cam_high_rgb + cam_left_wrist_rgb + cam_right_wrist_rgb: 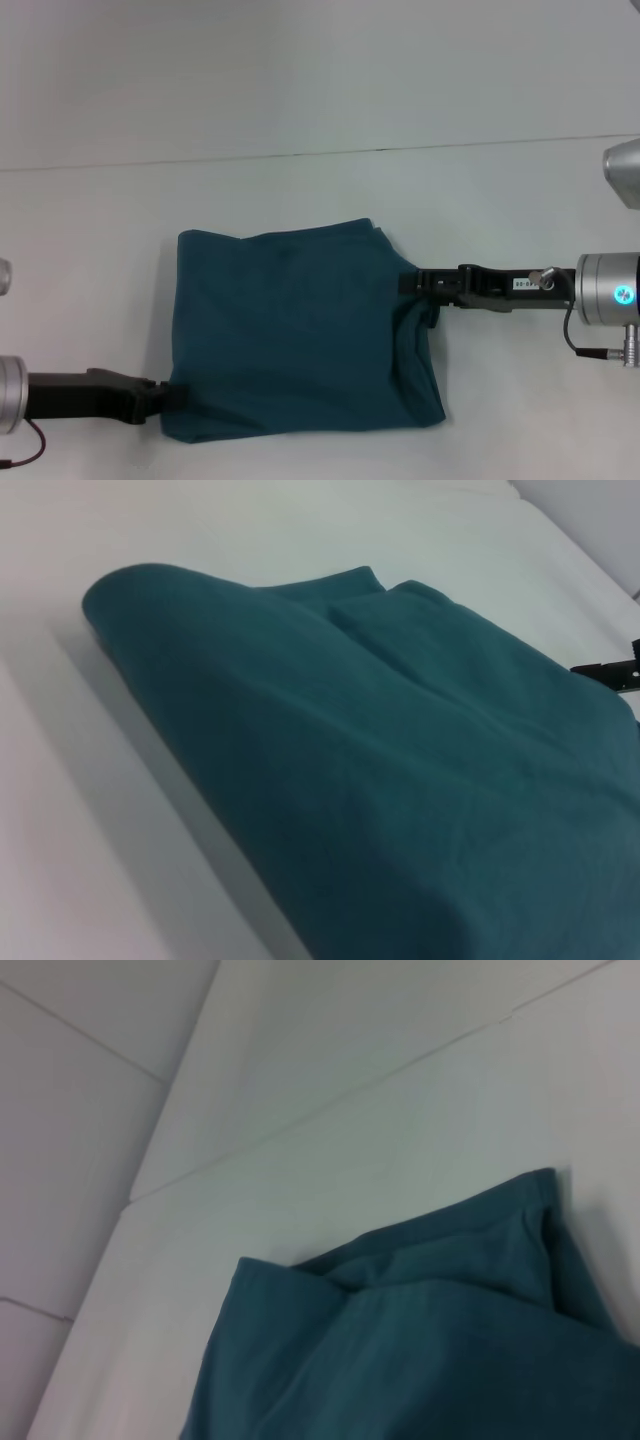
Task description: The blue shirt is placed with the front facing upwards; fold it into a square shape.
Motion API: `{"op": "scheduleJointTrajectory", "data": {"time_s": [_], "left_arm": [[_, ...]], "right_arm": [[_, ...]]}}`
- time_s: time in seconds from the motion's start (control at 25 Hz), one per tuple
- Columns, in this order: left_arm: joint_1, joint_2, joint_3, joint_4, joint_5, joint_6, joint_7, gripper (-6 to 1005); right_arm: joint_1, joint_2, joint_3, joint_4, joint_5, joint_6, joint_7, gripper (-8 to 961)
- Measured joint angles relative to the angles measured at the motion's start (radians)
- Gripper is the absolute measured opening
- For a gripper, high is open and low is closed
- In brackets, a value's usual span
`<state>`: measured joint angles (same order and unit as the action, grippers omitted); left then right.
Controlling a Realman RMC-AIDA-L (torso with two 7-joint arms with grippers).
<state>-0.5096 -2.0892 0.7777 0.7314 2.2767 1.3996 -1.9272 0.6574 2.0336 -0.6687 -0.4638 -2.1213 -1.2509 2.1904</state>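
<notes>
The blue shirt (300,330) lies folded into a rough square in the middle of the table, plain teal side up, with no lettering showing. My left gripper (165,393) reaches in from the left and is shut on the shirt's near left corner, where the cloth bunches over its tips. At the shirt's right edge the cloth puckers where my right gripper (415,285) has shut on it. The left wrist view shows the shirt (400,760) as a puffed mound, with the right gripper (612,672) at its far side. A folded corner of the shirt (430,1340) fills the lower right of the right wrist view.
The white table (300,100) carries a thin seam line (300,155) running across behind the shirt. Bare tabletop surrounds the shirt on all sides. The right arm's wrist (610,290) sits at the right edge of the head view.
</notes>
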Motion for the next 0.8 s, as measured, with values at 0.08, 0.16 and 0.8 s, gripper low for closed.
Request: {"op": "scheduleJointTrajectory", "data": {"time_s": [0.08, 0.16, 0.8], "left_arm": [[0.001, 0.001, -0.004, 0.000, 0.004, 0.007, 0.000, 44], [0.003, 0.002, -0.006, 0.000, 0.006, 0.016, 0.001, 44], [-0.004, 0.001, -0.012, 0.007, 0.026, 0.027, 0.003, 44]], "right_arm": [[-0.002, 0.000, -0.002, 0.000, 0.000, -0.014, 0.000, 806], [-0.005, 0.000, -0.002, 0.000, 0.000, -0.026, 0.000, 806], [0.030, 0.031, -0.003, 0.027, -0.003, 0.055, -0.012, 803]]}}
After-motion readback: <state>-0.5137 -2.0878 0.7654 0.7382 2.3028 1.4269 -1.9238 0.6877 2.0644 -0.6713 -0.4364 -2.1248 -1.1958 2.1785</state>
